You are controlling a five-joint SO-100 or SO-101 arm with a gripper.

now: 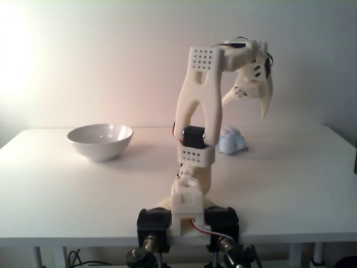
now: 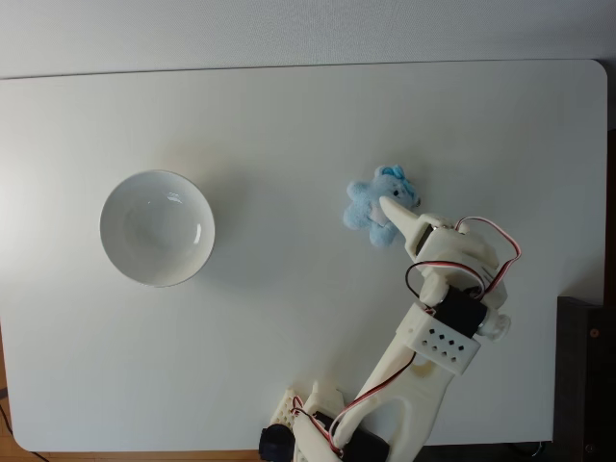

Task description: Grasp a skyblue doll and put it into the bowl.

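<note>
The end effector (image 2: pixel 393 207) hovers above the skyblue doll (image 2: pixel 371 212), its opening unclear, needing to descend and grasp before reaching the bowl (image 2: pixel 157 228).

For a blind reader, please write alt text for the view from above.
From above: the arm's gripper hangs over a blue doll on a white table, right of centre. An empty white bowl stands apart at the left.
</note>
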